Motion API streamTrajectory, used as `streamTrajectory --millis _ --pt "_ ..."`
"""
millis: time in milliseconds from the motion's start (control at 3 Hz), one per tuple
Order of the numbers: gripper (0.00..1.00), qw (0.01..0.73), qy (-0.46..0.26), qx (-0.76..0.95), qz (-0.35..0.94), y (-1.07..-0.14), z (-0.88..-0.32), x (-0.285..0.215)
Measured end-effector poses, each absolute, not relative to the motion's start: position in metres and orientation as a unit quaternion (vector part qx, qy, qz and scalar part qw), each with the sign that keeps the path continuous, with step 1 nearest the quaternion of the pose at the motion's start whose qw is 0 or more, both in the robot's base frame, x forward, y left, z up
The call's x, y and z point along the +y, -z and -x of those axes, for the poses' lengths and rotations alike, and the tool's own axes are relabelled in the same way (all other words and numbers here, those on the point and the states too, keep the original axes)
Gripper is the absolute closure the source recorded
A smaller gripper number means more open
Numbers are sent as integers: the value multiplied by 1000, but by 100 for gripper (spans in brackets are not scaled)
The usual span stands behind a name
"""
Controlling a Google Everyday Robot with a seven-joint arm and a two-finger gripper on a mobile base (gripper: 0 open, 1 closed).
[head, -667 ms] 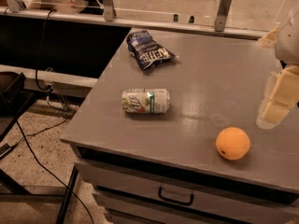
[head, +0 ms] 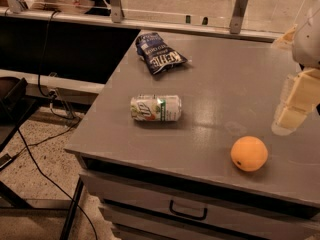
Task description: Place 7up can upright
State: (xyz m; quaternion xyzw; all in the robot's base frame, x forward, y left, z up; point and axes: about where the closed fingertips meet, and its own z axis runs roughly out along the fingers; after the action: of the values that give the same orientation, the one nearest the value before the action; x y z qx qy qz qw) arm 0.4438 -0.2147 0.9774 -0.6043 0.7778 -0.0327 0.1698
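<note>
We begin at the back left corner of the grey worktop [head: 225,79], where a dark blue chip bag [head: 159,52] with white lettering lies crumpled. Nearer to us and well apart from the bag, the 7up can [head: 156,108] lies on its side. Its long axis runs left to right and its green logo faces up. Below the front edge, a drawer shows a dark handle [head: 187,213]. Further right, near that edge, an orange [head: 249,153] sits apart from the can. At the right border the end effector [head: 296,101] hangs above the worktop, just past the orange and well apart from the can. It has no hold of the can, and we cannot tell how far open it is.
</note>
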Motion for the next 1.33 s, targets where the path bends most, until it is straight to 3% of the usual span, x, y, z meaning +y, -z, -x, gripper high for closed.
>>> streamTrajectory --millis 667,1333 --pt "0 210 -2 707 675 -956 -525 -145" --pt "0 191 2 641 744 -925 -558 -73"
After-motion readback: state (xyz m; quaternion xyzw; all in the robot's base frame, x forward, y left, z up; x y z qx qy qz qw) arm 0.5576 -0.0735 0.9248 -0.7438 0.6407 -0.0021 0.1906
